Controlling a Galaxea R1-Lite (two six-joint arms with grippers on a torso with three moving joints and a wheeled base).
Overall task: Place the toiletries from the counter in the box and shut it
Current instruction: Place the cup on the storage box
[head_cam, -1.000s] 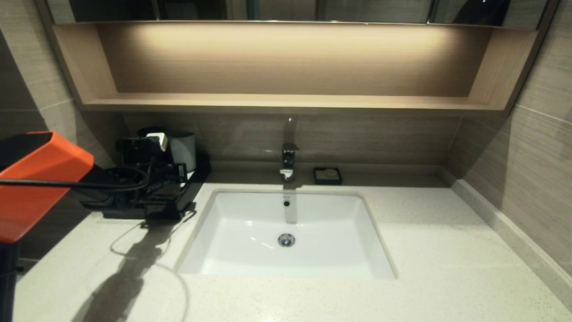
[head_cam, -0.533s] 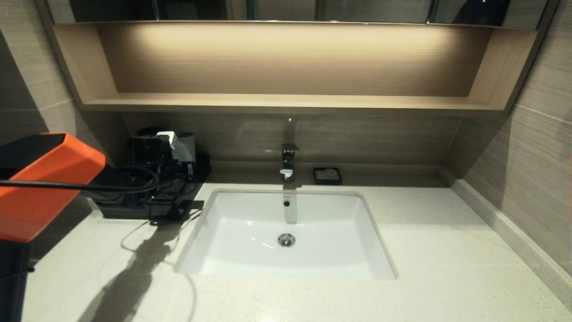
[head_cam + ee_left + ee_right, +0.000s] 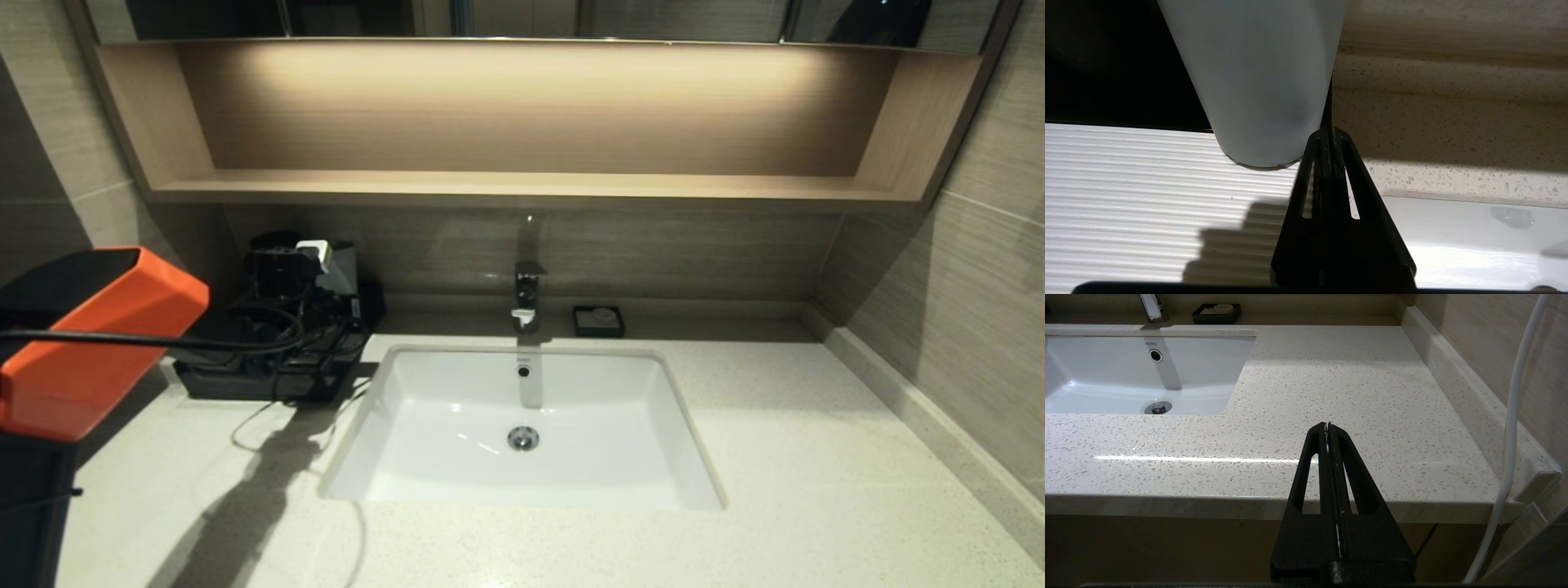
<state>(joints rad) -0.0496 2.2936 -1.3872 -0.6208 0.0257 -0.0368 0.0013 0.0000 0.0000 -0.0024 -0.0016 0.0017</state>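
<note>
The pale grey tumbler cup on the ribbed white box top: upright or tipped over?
Upright: the pale grey tumbler cup stands on its base on the ribbed white box top.

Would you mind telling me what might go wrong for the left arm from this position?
1. The shut left pincer sits right beside the grey tumbler standing on the box; any further advance could tip it.
2. The arm's cables drape over the box and might snag.
3. No toiletries are visible, so I cannot confirm they are inside.

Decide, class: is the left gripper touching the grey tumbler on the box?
Cannot tell. In the left wrist view the shut left gripper overlaps the tumbler edge, with no gap or contact plain.
</note>
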